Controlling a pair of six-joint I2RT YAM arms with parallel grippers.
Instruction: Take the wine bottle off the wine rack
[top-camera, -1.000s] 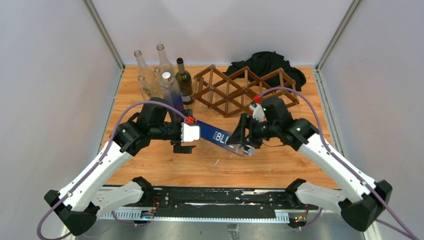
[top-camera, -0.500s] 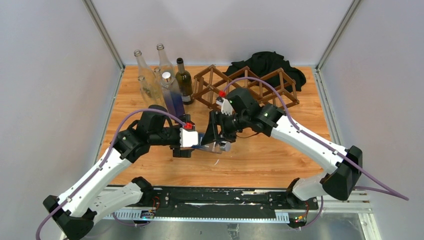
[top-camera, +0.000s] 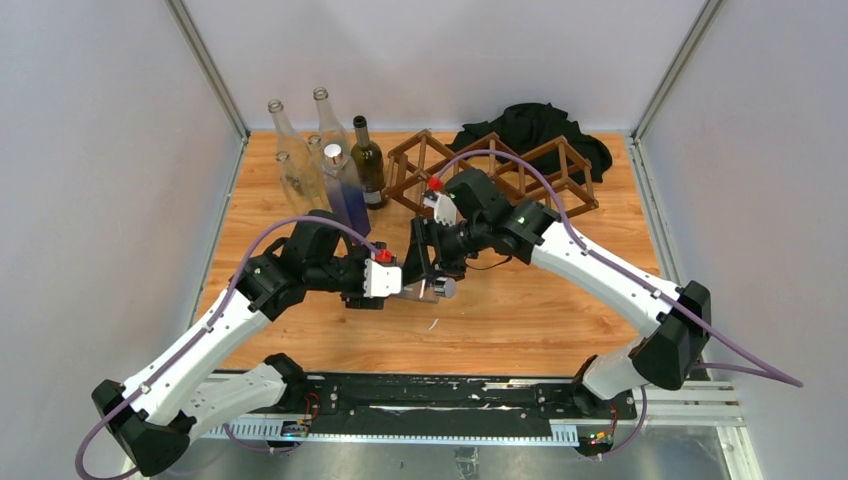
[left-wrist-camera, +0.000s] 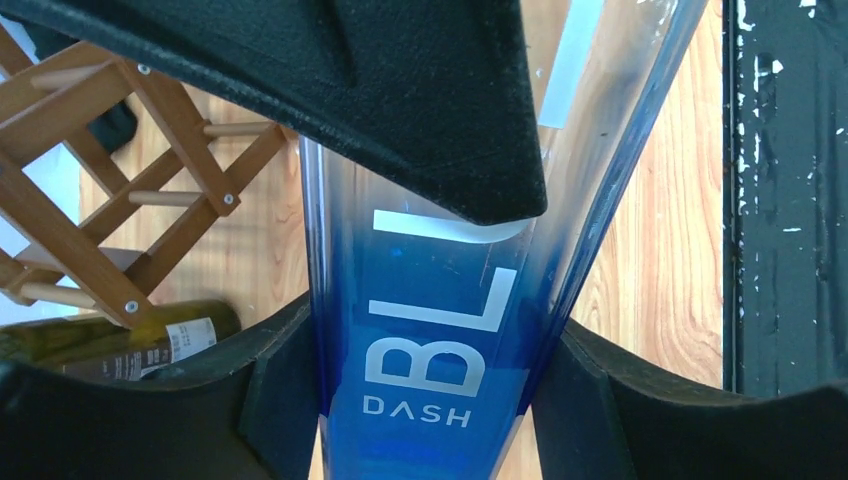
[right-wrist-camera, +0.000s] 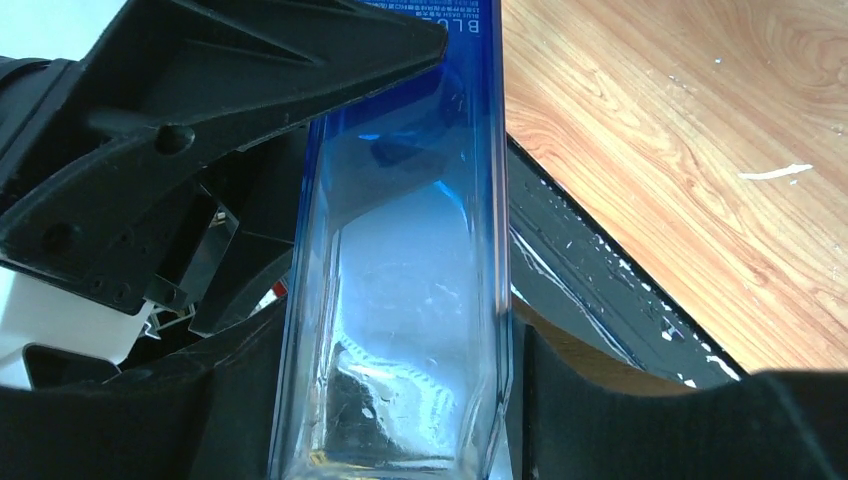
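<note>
Wine bottle: square glass, blue fading to clear, white DASH lettering | my left claw and right claw both clamp it, mid-frame

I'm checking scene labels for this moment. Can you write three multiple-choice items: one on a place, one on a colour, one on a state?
1. Where is the dark green bottle?
A. upright just left of the wine rack
B. lying in front of the rack
C. in a rack cell

2. What colour is the lettering on the blue bottle?
A. gold
B. white
C. red

3. How is the blue bottle held?
A. slotted in the wine rack
B. standing beside the dark green bottle
C. clamped by both the left gripper and the right gripper

Answers:
1 A: the top view shows it standing at the rack's left end.
2 B: the left wrist view shows white letters on the blue glass.
3 C: each wrist view shows its fingers pressed against both sides of the bottle.
</note>
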